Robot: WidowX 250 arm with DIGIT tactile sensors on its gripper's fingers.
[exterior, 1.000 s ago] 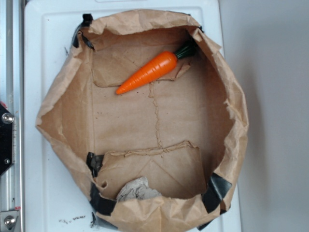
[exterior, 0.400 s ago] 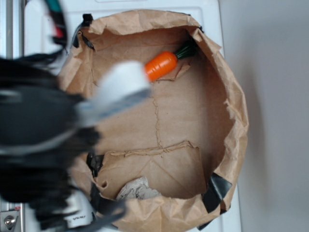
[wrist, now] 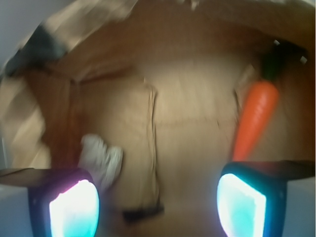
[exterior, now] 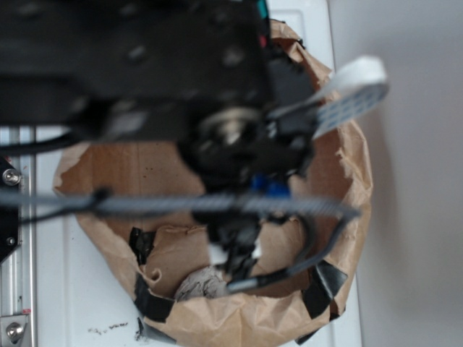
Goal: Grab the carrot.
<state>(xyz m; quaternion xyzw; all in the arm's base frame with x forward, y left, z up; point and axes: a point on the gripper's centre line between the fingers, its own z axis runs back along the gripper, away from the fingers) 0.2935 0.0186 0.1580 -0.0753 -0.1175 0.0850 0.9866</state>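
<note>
Brown paper bag (wrist: 197, 29) holds carrot (wrist: 256, 118) — gripper (wrist: 158, 200) seemingly wide open, empty.

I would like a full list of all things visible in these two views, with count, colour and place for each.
carrot: one, orange with dark green stem, on the bag floor, right side of wrist view, hidden in exterior view.
paper bag: one, brown, opened wide on the white surface.
crumpled paper: one, whitish, on the bag floor near the wall.
black tape: several pieces, on the bag rim.
white surface: one, under the bag.
gripper: one, fingers glowing cyan, spread apart above the bag floor.
</note>
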